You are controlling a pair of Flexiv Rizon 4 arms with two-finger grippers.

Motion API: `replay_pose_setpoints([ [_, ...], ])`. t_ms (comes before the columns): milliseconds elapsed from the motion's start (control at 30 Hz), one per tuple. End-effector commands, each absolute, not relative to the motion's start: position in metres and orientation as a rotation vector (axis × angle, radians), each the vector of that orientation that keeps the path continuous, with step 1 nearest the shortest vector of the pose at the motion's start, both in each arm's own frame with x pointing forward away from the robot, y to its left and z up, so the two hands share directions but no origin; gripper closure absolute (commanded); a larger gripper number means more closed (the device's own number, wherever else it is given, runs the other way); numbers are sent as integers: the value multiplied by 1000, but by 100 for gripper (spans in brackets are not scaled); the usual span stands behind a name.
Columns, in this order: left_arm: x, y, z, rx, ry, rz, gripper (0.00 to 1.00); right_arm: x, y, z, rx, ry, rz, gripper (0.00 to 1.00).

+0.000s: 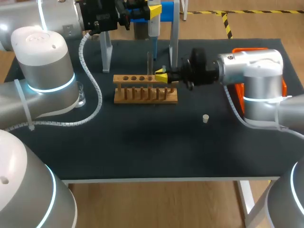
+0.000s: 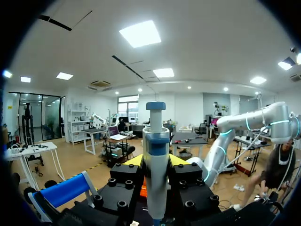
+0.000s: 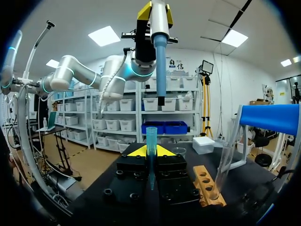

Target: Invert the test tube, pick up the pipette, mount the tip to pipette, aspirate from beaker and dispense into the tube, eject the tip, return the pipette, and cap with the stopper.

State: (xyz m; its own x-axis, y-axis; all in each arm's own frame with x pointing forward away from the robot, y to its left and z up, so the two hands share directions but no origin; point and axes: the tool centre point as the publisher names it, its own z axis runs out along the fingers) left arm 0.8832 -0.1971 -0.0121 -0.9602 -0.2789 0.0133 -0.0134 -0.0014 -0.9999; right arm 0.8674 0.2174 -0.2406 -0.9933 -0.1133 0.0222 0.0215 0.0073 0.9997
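Observation:
My left gripper is shut on the white and blue pipette, which it holds upright high over the back of the table. In the right wrist view the pipette's nozzle hangs straight above a clear blue tip. My right gripper is shut on that tip, held upright just beside the wooden rack's right end. A glass test tube stands in the rack. The small white stopper lies on the mat to the right. The beaker shows partly behind my left arm.
The pipette stand with grey legs and a blue top bar rises behind the rack. An orange box sits at the back right, mostly hidden by my right arm. The dark mat stretches toward the front edge.

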Motion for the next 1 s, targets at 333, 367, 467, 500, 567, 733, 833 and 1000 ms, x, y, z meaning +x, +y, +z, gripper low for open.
replay_pose_setpoints([
  [333, 883, -197, -13, -309, 2070, -2079, 100, 875, 237, -242, 112, -2161, -2134, 100],
  [367, 883, -197, -13, -309, 2070, -2079, 100, 875, 237, -242, 112, -2162, -2133, 100],
  [467, 883, -197, -13, -309, 2070, -2079, 100, 877, 240, -242, 113, -2165, -2130, 100],
  [500, 883, -197, -13, -309, 2070, -2079, 100, 877, 240, -241, 113, -2165, -2130, 100],
  [567, 883, -197, -13, -309, 2070, -2079, 100, 878, 241, -241, 115, -2166, -2129, 100],
  [733, 883, -197, -13, -309, 2070, -2079, 100, 878, 243, -239, 118, -2168, -2127, 100],
  [833, 883, -197, -13, -309, 2070, -2079, 100, 878, 243, -238, 121, -2170, -2126, 100],
  [1000, 883, -197, -13, -309, 2070, -2079, 100, 879, 242, -236, 121, -2173, -2128, 100],
])
